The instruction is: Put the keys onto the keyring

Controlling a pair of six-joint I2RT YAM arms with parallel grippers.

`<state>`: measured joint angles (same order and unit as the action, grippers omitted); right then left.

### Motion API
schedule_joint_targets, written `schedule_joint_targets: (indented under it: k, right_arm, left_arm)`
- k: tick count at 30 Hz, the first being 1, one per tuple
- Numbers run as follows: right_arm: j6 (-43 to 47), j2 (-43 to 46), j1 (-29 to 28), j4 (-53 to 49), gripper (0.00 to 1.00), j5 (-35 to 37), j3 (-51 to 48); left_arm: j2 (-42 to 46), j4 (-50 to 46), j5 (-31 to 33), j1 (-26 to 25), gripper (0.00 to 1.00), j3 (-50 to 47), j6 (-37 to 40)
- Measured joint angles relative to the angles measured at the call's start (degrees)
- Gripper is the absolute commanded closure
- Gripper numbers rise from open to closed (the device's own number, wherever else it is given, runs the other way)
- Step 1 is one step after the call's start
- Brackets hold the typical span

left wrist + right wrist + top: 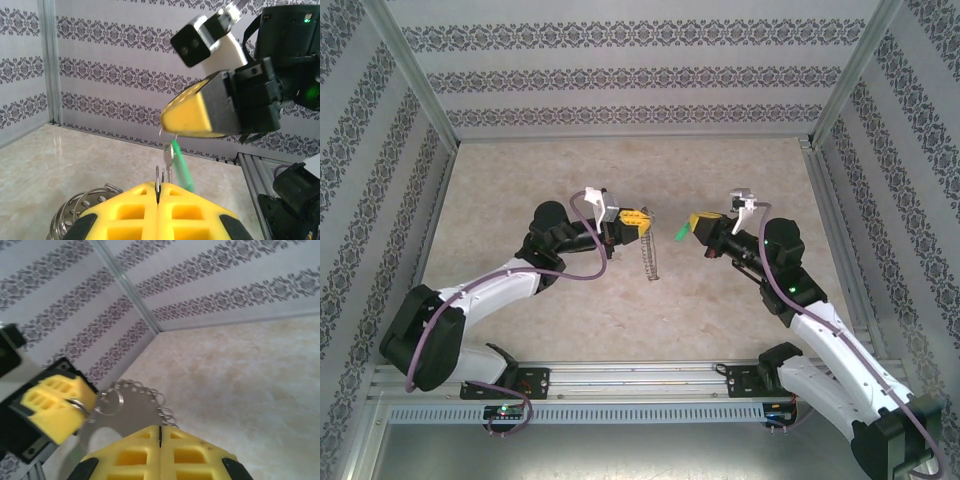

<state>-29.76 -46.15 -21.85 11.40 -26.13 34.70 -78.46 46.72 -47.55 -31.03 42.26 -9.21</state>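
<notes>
Key (pixel 183 169), tiny and likely slippery, hangs clenched in the right gripper (pixel 691 226) (its head looks the surest hold), while the left gripper (pixel 644 222) clamps the thin, stiff-looking keyring (pixel 651 257).

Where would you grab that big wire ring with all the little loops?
Probably the keyring by its thin wire rim at the top, coming from the left, pinching flat across the wire. The left gripper pinches it so: it hangs free below, facing the key in the right gripper.
</notes>
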Motion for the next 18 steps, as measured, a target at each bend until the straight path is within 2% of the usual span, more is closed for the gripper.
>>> schedule_joint_targets:
  k: [6,18]
  right_arm:
    - [0.0,0.6,-0.4,3.2,1.0,-3.0,0.0]
    - [2.8,-0.8,-6.9,4.4,1.0,-3.7,1.4]
  left_arm:
    - [-0.8,-2.5,0.0,-1.6,1.0,2.3,1.8]
    - [-1.0,-7.5,0.1,-3.4,1.0,4.5,5.0]
